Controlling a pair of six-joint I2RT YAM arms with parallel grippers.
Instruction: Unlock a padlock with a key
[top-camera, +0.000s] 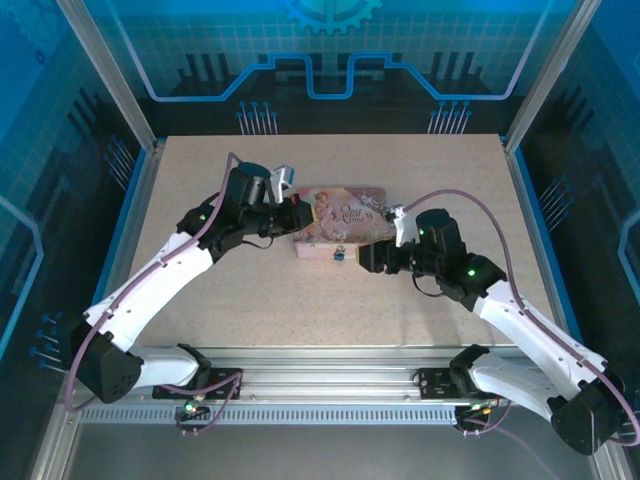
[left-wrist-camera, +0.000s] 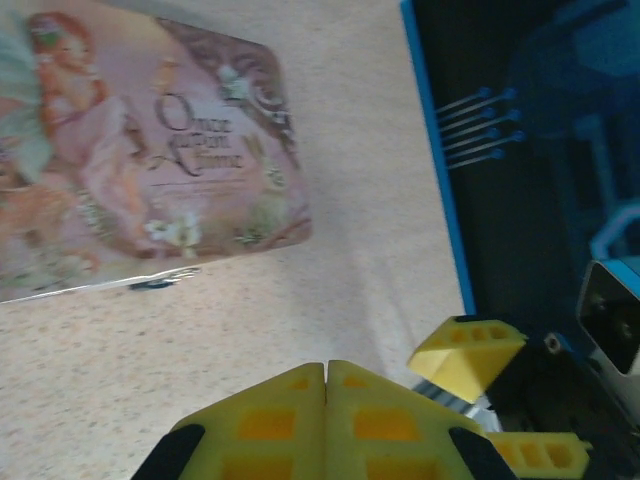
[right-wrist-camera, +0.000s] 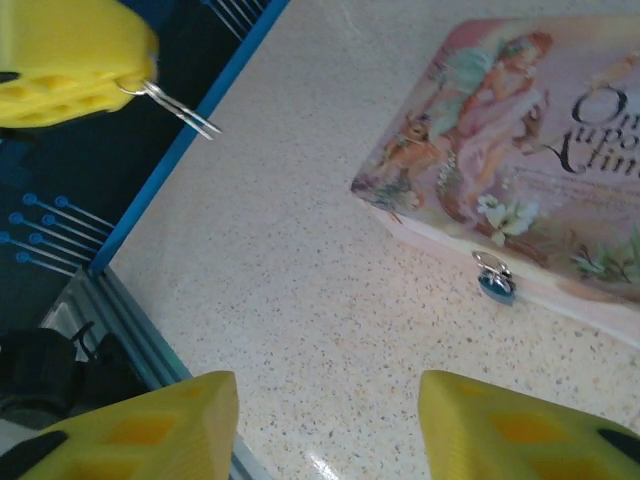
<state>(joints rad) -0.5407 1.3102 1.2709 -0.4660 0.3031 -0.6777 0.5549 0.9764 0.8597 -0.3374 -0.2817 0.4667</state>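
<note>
The tiny bluish-silver padlock (right-wrist-camera: 496, 284) hangs from the clasp on the front wall of the pink illustrated box (top-camera: 340, 222); it is also a small speck (top-camera: 338, 255) in the top view. My right gripper (right-wrist-camera: 325, 425) is open just right of the padlock, well above bare table, with nothing between its yellow fingers (right-wrist-camera: 130, 425). My left gripper (top-camera: 300, 213) is at the box's left end. Its yellow fingers (left-wrist-camera: 290, 410) are pressed together, and the key's ring is held at their tips. The key is in view.
The box (left-wrist-camera: 150, 150) lies flat mid-table. My left gripper with the key on a thin wire loop (right-wrist-camera: 180, 108) shows in the upper left of the right wrist view. My right gripper (left-wrist-camera: 465, 350) is beside my left fingers. Blue edging and walls border the table (top-camera: 300, 300).
</note>
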